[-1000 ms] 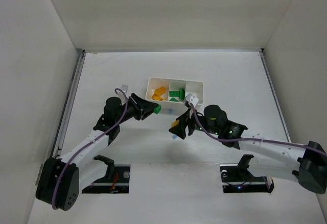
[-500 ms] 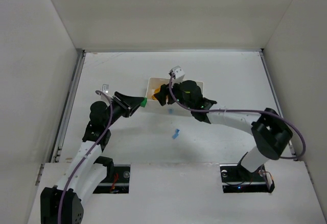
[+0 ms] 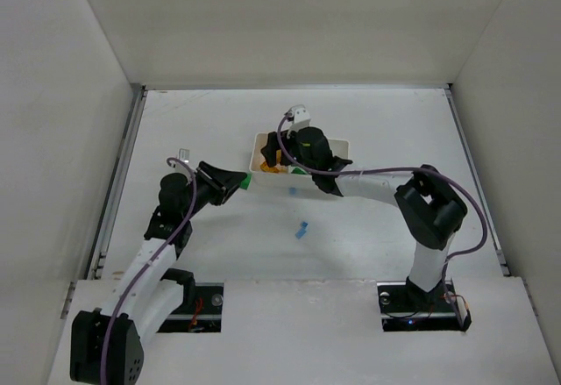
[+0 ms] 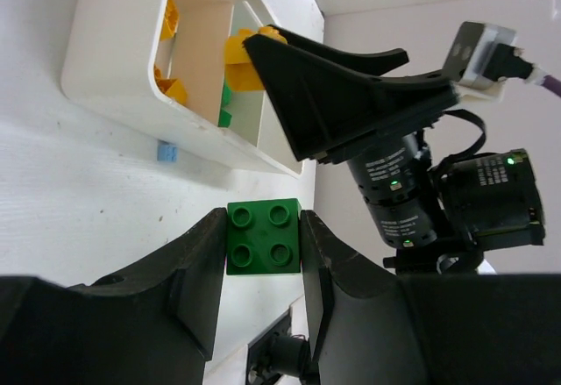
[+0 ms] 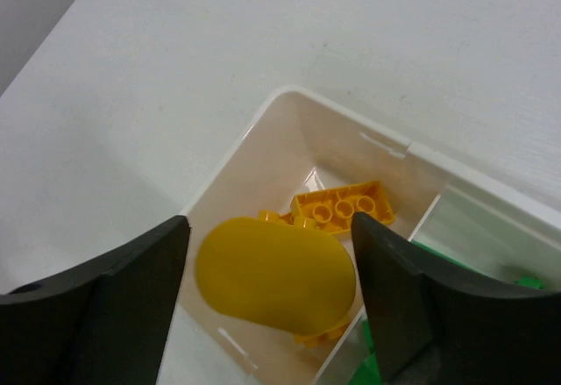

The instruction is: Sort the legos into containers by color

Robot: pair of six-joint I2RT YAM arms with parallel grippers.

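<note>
The white tray [image 3: 340,145] lies at the table's middle. My right gripper [image 3: 279,154] hangs over its left compartment, letting go of a rounded yellow brick [image 5: 276,278]. Other yellow bricks [image 5: 343,205] lie in that compartment below it. Green bricks [image 5: 386,369] show in the middle compartment. My left gripper [image 3: 243,181] is just left of the tray [image 4: 114,65], above the table, shut on a green four-stud brick [image 4: 263,240]. A light blue brick [image 3: 301,230] lies on the table in front of the tray. A tiny blue one [image 4: 165,151] lies against the tray's near wall.
White walls enclose the table on three sides. A metal rail [image 3: 118,179] runs along the left edge. My right arm [image 3: 386,183] crosses over the tray's right half and hides the right compartment.
My right gripper has carried the yellow brick from above the table in front of the tray to over its left compartment. My left gripper has pulled back slightly left with the green brick.
</note>
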